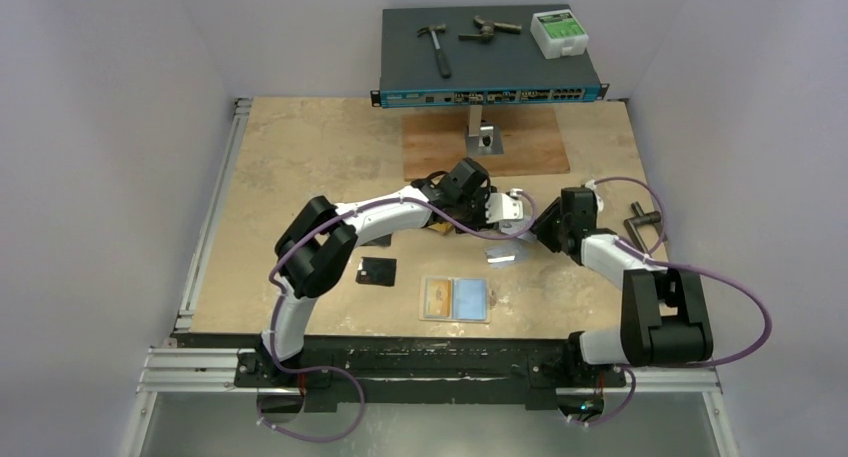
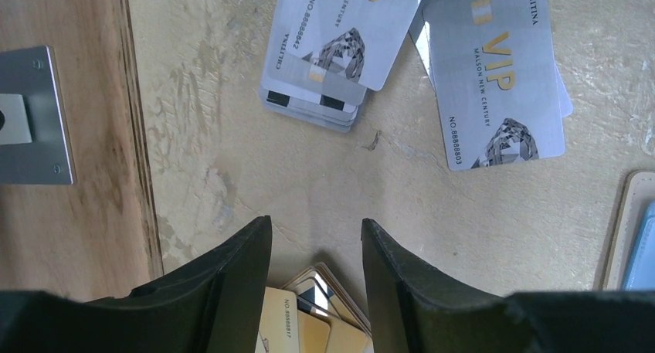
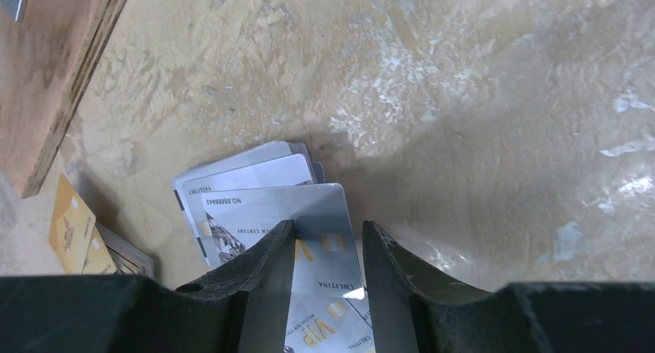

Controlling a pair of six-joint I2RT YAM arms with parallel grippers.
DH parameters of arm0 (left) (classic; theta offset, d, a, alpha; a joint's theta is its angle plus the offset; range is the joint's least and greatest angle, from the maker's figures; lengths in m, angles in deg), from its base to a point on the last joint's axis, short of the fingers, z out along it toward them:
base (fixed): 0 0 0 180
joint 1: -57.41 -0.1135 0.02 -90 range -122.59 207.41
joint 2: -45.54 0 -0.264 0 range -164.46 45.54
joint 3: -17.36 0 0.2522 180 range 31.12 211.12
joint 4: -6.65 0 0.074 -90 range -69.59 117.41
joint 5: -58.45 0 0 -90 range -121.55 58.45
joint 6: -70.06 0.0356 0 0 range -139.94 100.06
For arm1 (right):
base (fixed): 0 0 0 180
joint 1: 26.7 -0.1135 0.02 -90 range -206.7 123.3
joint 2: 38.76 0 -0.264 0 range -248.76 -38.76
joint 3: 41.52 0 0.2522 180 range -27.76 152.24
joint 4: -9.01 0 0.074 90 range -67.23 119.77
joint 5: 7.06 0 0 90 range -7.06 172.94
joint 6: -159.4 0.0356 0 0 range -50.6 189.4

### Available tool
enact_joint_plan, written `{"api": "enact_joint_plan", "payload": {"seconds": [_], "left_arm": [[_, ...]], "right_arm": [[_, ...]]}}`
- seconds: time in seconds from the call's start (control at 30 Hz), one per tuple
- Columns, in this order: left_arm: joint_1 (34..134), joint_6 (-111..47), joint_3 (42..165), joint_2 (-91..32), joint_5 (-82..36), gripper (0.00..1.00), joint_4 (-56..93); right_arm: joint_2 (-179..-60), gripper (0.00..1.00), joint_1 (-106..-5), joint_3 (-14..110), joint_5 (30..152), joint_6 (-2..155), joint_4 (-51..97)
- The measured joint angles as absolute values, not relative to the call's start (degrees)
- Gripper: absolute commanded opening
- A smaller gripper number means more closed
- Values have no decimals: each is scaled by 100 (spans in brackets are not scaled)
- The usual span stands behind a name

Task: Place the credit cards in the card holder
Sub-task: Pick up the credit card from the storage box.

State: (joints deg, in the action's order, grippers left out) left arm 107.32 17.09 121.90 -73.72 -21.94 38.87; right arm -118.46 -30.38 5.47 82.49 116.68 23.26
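Right pincer: the right gripper (image 3: 328, 225) straddles the right edge of the top silver card (image 3: 309, 202), its left finger over the printed face and its right finger just past the edge. I cannot tell whether it is clamped on the card or only resting over it.
Left pincer: the left gripper (image 2: 317, 225) is released, with nothing between the jaws. It hovers over the fanned gold cards (image 2: 309, 310).
Cards: the silver stack (image 2: 313, 98) lies at 12 o'clock from the left gripper, and a loose silver card (image 2: 498, 83) lies at 1 o'clock.
Card holder: it lies open on the table, its beige rim (image 2: 614, 237) at 3 o'clock in the left wrist view. In the top view it sits at about 7 o'clock from the right gripper, well apart from it.
Risk, double pick: the top card overlaps the ones beneath, so a second card could drag along with it.
Risk, slip: the card is thin and glossy and lies flat — the fingertips may skate off its edge instead of lifting it.
Risk, crowding: both wrists work close together, so a swing toward the holder could brush the other arm.
Surroundings: a wooden board (image 1: 485, 147) and metal stand (image 1: 483, 132) at 12 o'clock, a black square piece (image 1: 377, 271) at 9 o'clock from the holder, and a T-handle tool (image 1: 645, 225) at 3 o'clock.
In the way: nothing lies between the cards and the holder.
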Motion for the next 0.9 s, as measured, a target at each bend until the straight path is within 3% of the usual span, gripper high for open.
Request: {"api": "enact_joint_plan", "payload": {"seconds": [0.37, 0.53, 0.57, 0.67, 0.7, 0.9], "left_arm": [[10730, 1663, 12120, -7296, -2190, 46, 3889], [10730, 1663, 12120, -7283, -2192, 46, 3891], [10730, 1663, 12120, -7283, -2192, 46, 3889], [10728, 1659, 12120, -7278, -2192, 46, 3889], [10728, 1657, 12120, -7276, -2192, 46, 3891], [10728, 1650, 12079, -7219, -2190, 46, 3891]], "right_arm": [[-11367, 34, -3036, 488, 8046, 11668, 2837], [-11085, 23, -3038, 491, 8048, 11666, 2949], [-11059, 28, -3038, 493, 8048, 11671, 2962], [-11053, 61, -3036, 512, 8057, 11671, 2979], [-11077, 67, -3036, 537, 8070, 11653, 3017], [-11186, 70, -3036, 565, 8096, 11587, 3071]]}}
